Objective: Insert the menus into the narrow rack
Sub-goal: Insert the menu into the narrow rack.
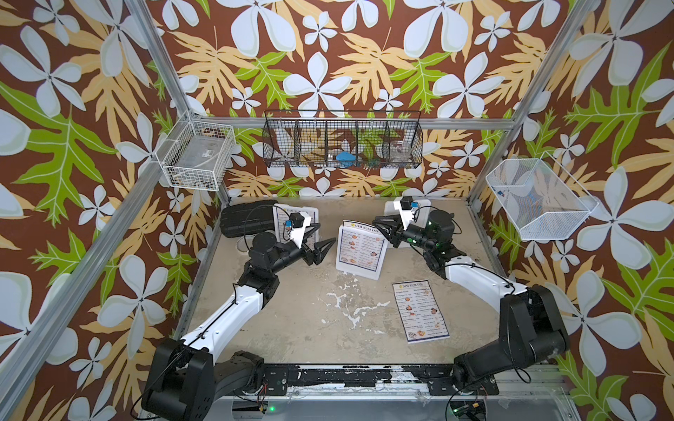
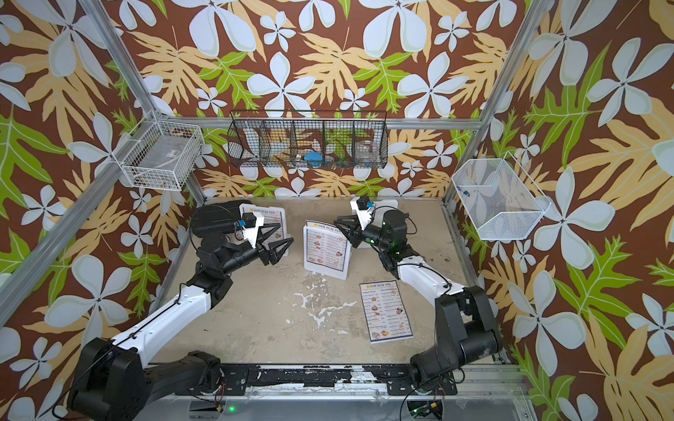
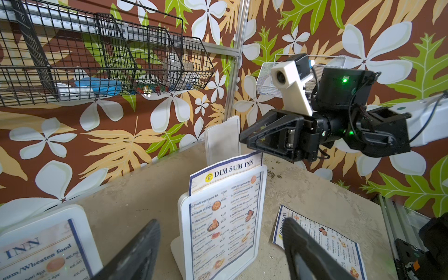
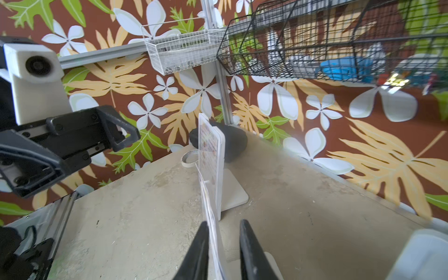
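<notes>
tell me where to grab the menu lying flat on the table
Probably a short edge or corner, from above with the right tool: the flat menu is thin and lies flush on the table, so that edge likely needs prying up first.

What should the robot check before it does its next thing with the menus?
1. Middle menu fully down in its stand: not ok, heading pokes above.
2. Right tool not squeezing it: ok, jaws apart around its edge.
3. Left tool empty: ok, wide open.
4. Last menu reachable: ok, flat on the table, uncovered.
5. Back stand free: ok, upright, no menu inside.
</notes>
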